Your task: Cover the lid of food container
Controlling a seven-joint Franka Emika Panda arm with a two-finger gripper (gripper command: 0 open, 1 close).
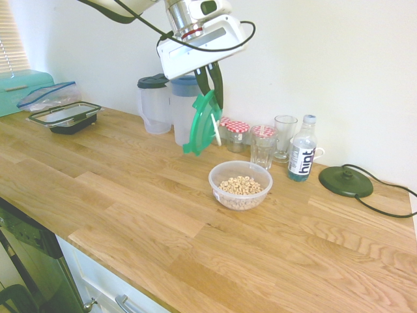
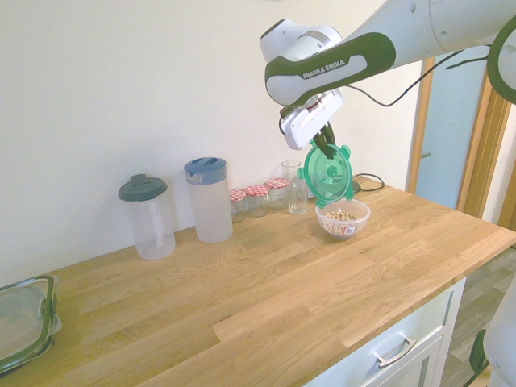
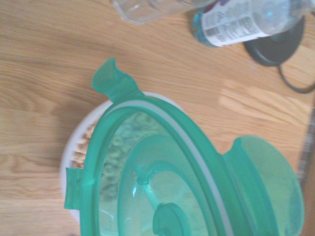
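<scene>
My gripper is shut on the top rim of the round translucent green lid, which hangs nearly on edge in the air. In the second exterior view the lid faces the camera just above the food container. The food container is a small clear round tub with tan cereal pieces, standing on the wooden counter, lower and to the right of the lid. In the wrist view the lid fills the lower middle and right of the picture and covers most of the container beneath it.
Behind the tub stand two pitchers, red-checked-lid jars, drinking glasses and a water bottle. A dark round base with a cord lies to the right. A rectangular black-rimmed container sits at the far left.
</scene>
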